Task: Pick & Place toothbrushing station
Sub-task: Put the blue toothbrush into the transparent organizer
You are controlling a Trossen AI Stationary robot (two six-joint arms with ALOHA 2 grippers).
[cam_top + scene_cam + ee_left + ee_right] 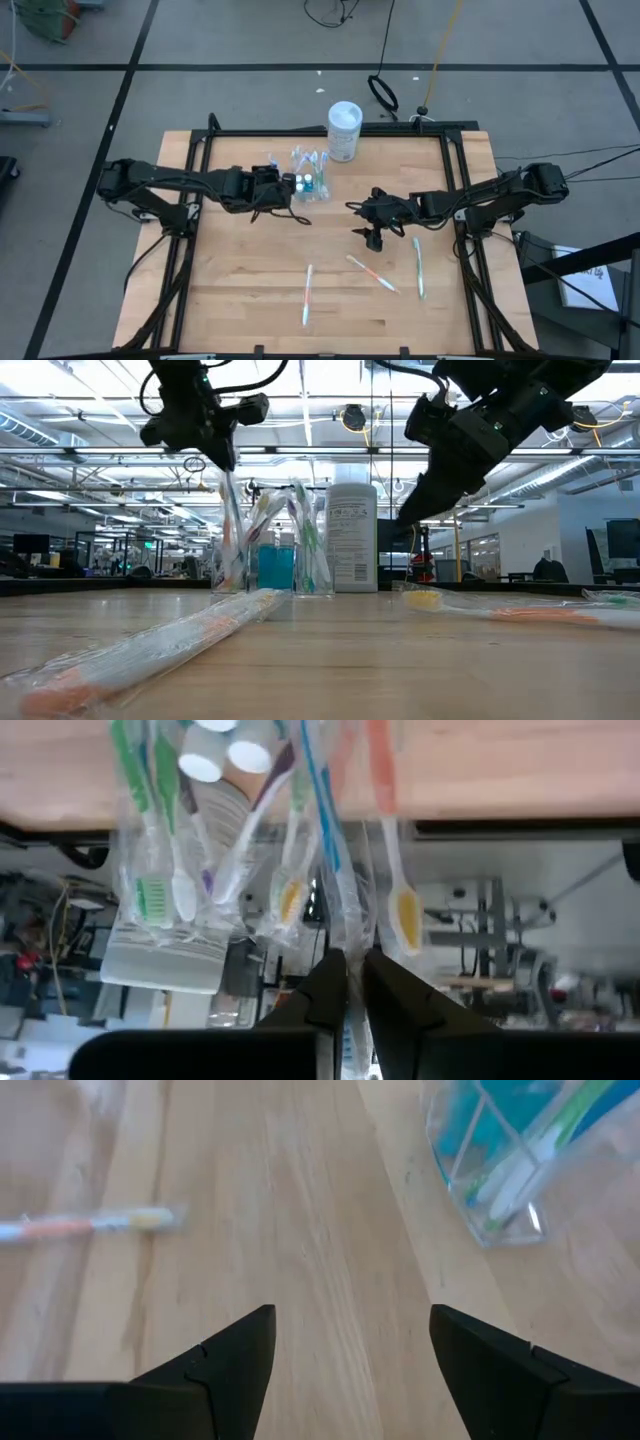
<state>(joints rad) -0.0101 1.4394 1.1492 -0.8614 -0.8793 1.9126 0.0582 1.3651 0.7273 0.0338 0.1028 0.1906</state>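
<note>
Pinching a wrapped toothbrush (338, 920) narrowly over the clear cup (310, 183), the left gripper (347, 982) risks dragging it out or tipping the cup if its jaws snag the wrap, while the right gripper (350, 1355), wide and empty, could nudge the loose brush (90, 1223) beside its jaws.

High view looks straight down; low view sits at tabletop level, facing the room. Both share the clear plastic cup (312, 180) (268, 560); wrist views sit close.
</note>
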